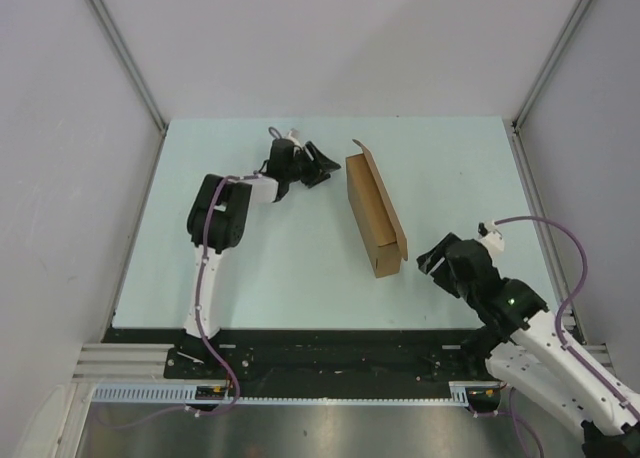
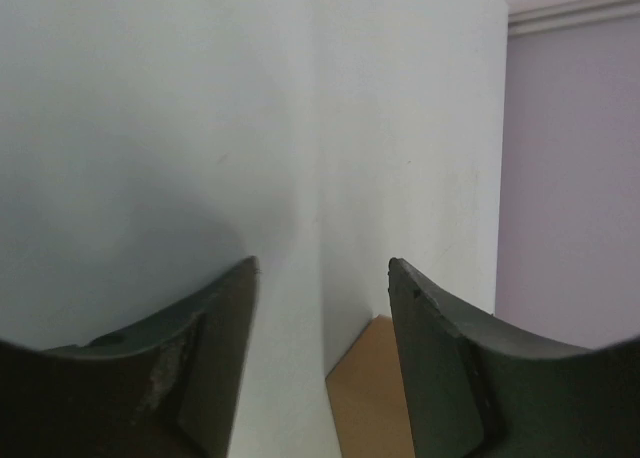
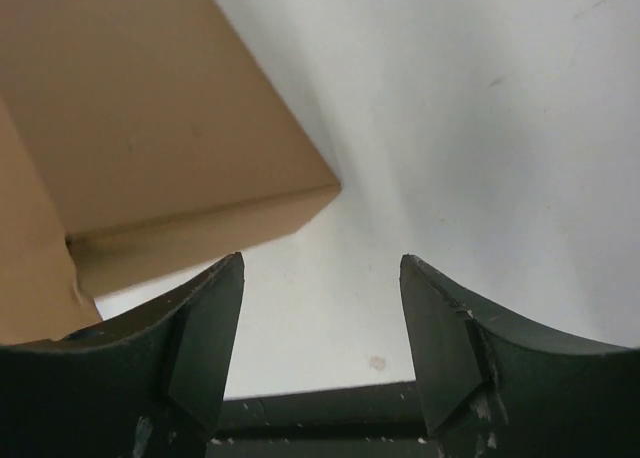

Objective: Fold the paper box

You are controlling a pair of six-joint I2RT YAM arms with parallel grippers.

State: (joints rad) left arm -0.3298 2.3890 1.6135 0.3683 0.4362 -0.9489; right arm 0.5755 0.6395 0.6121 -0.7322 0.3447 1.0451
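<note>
The paper box (image 1: 375,213) is a brown cardboard box standing on its long edge in the middle of the table, slanting from back left to front right, with a thin flap along its right side. My left gripper (image 1: 320,164) is open and empty, just left of the box's far end; a corner of the box (image 2: 368,393) shows between its fingers. My right gripper (image 1: 432,261) is open and empty, just right of the box's near end; the box (image 3: 150,128) fills the upper left of the right wrist view, apart from the fingers.
The pale green table (image 1: 250,268) is walled by grey panels with metal posts at the back corners (image 1: 160,126). A black strip and rail (image 1: 320,353) run along the near edge.
</note>
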